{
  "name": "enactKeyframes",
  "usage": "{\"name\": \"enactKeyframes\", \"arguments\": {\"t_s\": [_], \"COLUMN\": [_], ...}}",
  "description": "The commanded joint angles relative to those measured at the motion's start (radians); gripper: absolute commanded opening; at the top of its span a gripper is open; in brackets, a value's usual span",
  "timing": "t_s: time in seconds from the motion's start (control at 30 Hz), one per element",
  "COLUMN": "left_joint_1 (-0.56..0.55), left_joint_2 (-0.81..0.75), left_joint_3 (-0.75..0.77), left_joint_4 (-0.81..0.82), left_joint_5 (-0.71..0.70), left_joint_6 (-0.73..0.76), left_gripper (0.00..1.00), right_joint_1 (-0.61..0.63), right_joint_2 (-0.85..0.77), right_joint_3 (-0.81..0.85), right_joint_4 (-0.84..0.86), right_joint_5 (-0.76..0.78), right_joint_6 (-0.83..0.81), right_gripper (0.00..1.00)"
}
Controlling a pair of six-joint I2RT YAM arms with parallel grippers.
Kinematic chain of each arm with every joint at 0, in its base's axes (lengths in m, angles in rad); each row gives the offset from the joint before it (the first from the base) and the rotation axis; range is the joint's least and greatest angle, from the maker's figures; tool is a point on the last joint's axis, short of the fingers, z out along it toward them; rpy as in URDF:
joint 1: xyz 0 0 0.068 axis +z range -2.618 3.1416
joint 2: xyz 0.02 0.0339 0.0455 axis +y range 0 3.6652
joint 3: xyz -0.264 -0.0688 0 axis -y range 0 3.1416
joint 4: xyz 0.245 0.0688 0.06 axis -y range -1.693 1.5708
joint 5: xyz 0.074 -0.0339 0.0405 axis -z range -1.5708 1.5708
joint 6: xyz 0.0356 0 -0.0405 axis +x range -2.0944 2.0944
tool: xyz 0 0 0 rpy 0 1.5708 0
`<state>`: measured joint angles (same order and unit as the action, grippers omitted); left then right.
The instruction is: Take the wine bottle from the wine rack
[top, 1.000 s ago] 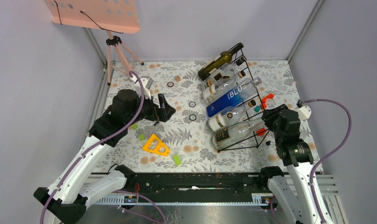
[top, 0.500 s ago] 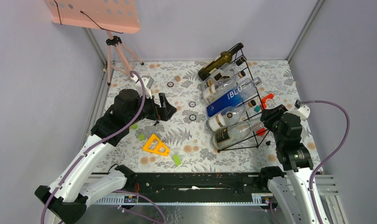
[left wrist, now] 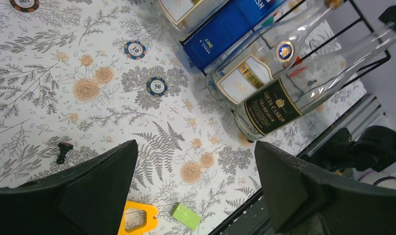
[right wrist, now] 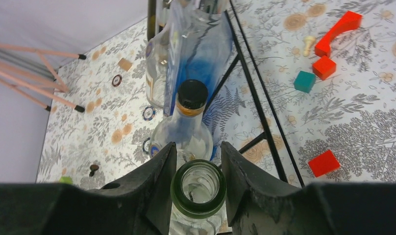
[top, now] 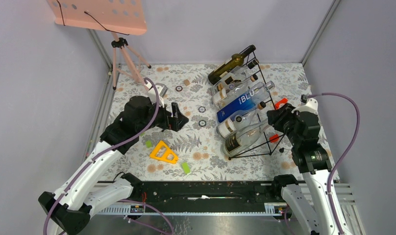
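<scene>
Right jaws are gripping the champagne bottle [left wrist: 272,105] by its mouth in the lowest slot of the wine rack [right wrist: 260,110], left jaws idling open, empty; should be pulling straight along the neck axis, clear of wires.

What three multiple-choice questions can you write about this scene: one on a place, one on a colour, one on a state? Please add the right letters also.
1. Where is the right gripper?
A) at the mouth of the lowest bottle in the wine rack
B) against the back wall
C) above its own base

2. What colour is the triangle with a hole?
A) blue
B) orange
C) white

3. How is the left gripper?
A) shut on a bottle
B) shut with nothing in it
C) open and empty

Answers: 1 A, since its fingers flank that bottle's mouth in the right wrist view. 2 B, as it is plainly orange from above. 3 C, because its fingers stand wide apart with nothing between them.
</scene>
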<state>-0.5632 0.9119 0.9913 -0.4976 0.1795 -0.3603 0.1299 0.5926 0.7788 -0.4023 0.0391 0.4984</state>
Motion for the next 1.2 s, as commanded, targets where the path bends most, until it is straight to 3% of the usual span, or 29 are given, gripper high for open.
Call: {"name": "enactKeyframes", "arguments": {"t_s": [0.0, 0.5, 0.7, 0.87, 1.17], "left_joint_1": [-0.029, -0.193, -0.233, -0.292, -0.408], "left_joint_2": [-0.007, 0.104, 0.106, 0.194, 0.418], "left_joint_3": [-0.020, -0.005, -0.106, -0.089, 0.028], "left_joint_4": [0.086, 0.229, 0.558, 0.740, 0.900], "left_joint_5": [0.041, 0.086, 0.190, 0.231, 0.231], "left_joint_6": [0.059, 0.092, 0.120, 0.163, 0.258], "left_gripper": [0.99, 0.99, 0.99, 0.99, 0.99], "right_joint_1": [-0.003, 0.001, 0.005, 0.008, 0.011], "right_joint_2": [-0.026, -0.073, -0.071, -0.055, -0.034], "right_joint_3": [0.079, 0.105, 0.128, 0.142, 0.139], "right_joint_4": [0.205, 0.244, 0.227, 0.225, 0.217], "right_joint_5": [-0.087, -0.331, -0.359, -0.379, -0.407], "right_joint_6": [-0.017, -0.027, -0.051, -0.071, -0.081], "right_gripper": [0.00, 0.00, 0.00, 0.00, 0.00]}}
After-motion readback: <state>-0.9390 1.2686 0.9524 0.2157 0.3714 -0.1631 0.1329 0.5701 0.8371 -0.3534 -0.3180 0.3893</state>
